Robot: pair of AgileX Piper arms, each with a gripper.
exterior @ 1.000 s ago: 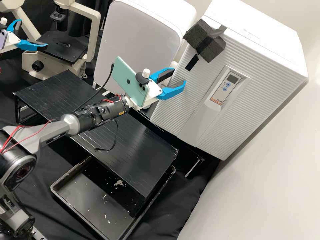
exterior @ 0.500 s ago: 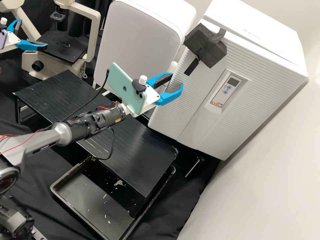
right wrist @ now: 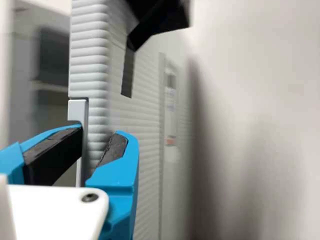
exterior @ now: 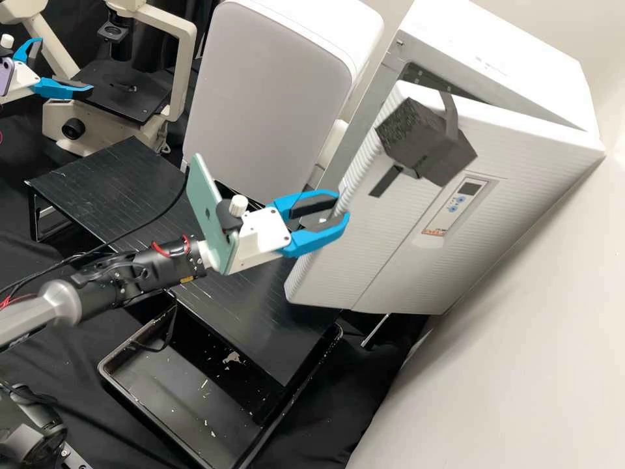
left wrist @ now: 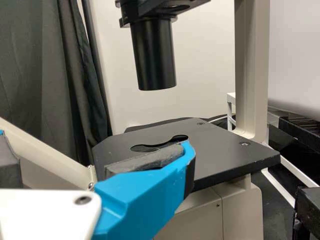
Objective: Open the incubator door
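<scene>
The white incubator door (exterior: 377,260) stands swung partway out from its cabinet (exterior: 514,71). In the high view my right gripper (exterior: 342,204) is at the door's free edge below the dark foam block (exterior: 423,140), and its fingers are shut on that edge. From the right wrist, the gripper (right wrist: 102,131) has one finger on each side of the ribbed door edge (right wrist: 89,55). My left gripper (exterior: 65,65) is open and holds nothing, at the high view's far left by the microscope; in the left wrist view the gripper (left wrist: 95,150) is in front of the microscope stage.
A microscope (exterior: 111,91) stands at the back left. A tall pale rounded appliance (exterior: 267,91) is beside the incubator. Low black stands (exterior: 117,169) reach to the door's foot, with a black tray (exterior: 195,391) nearer the camera. A white wall (exterior: 521,358) runs along the right.
The incubator door has swung outward, widening the gap to the cabinet. My right gripper has travelled with its edge, down and slightly left in the high view. The left gripper has stayed put.
</scene>
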